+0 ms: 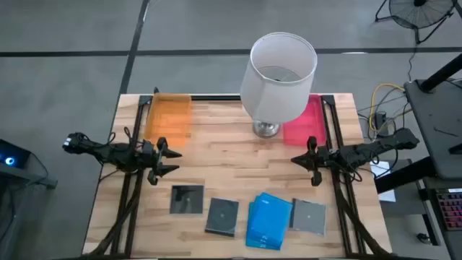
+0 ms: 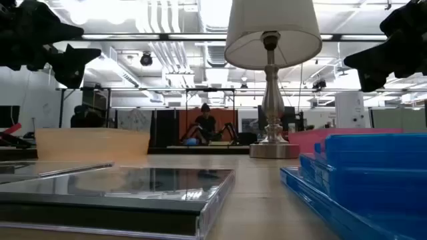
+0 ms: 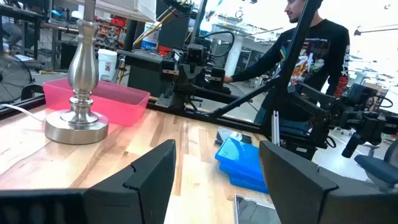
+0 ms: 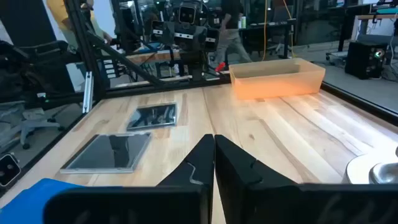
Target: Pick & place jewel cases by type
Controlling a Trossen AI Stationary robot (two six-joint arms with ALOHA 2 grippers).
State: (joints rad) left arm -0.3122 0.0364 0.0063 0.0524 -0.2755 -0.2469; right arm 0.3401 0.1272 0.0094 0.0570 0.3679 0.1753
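Along the table's near edge lie several jewel cases. Two dark ones are at the left. A stack of bright blue ones lies right of them, and a grey one is at the far right. All lie flat on the wood. My left gripper hovers open above the table's left side, pointing right, with nothing between its fingers. My right gripper hovers shut at the right side, pointing left, its fingers closed on nothing.
A translucent orange tray stands at the far left and a pink tray at the far right. Between them stands a table lamp with a white shade and a metal base. A person stands beyond the table.
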